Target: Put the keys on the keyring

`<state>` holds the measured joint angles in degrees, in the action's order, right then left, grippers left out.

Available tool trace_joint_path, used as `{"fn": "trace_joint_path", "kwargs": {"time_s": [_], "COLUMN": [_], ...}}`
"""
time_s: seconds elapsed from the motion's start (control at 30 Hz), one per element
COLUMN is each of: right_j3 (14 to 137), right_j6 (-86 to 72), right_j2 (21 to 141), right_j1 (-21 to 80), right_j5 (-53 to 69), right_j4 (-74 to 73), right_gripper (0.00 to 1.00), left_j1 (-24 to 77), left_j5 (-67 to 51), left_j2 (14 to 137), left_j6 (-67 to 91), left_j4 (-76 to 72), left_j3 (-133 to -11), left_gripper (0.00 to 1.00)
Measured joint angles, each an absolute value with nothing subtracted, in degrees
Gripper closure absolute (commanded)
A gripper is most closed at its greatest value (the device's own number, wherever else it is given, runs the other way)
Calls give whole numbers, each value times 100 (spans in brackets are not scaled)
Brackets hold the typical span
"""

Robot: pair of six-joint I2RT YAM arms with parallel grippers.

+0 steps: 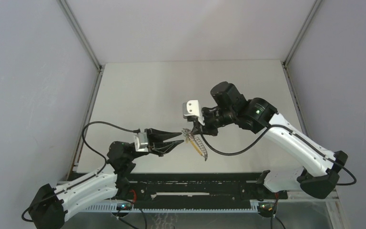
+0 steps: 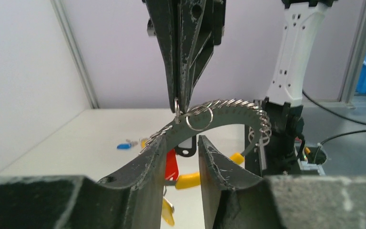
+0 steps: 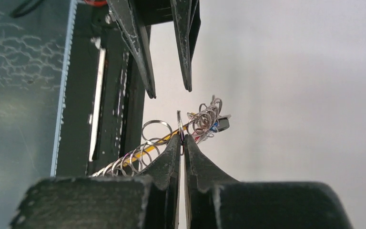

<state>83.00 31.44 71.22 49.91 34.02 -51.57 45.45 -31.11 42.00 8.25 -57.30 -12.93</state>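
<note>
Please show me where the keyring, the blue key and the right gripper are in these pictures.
keyring (image 2: 228, 109), left wrist view, top of its grey arch.
blue key (image 2: 123, 145), left wrist view, its blue head.
right gripper (image 3: 181, 139), right wrist view, midway between its shut fingertips.

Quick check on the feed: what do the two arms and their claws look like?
The left arm and right arm have white links, black joints and trailing black cables. The left claw and right claw have tapering, scuffed black fingers.
</note>
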Motion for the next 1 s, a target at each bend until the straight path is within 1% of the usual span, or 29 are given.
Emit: {"fn": "trace_joint_path", "kwargs": {"time_s": [0.07,0.23,0.4,0.7,1.0], "right_j3": [8720,9548,9863,10300,10379], "right_j6": [3175,3192,3190,3201,3223], "right_j2": [7424,8230,8683,8927,9056], "right_j1": [5188,5645,5852,6023,6139], "right_j5": [2945,1927,1347,996,926], "right_j4": [-5695,-6827,-7415,-7813,-7876], "right_gripper": [100,100,100,100,100], "left_j1": [4545,4545,4545,4545,4545], "left_j5": [-3065,-3039,-3087,-3216,-3350], "left_j2": [4106,4219,4536,4991,5520], "left_j6": [711,582,587,648,965], "left_j4": [-5349,-4829,-4716,-5030,-6018], "left_j3": [-1299,-1378,-1503,-1503,-1503], "left_gripper": [61,60,60,60,67]}}
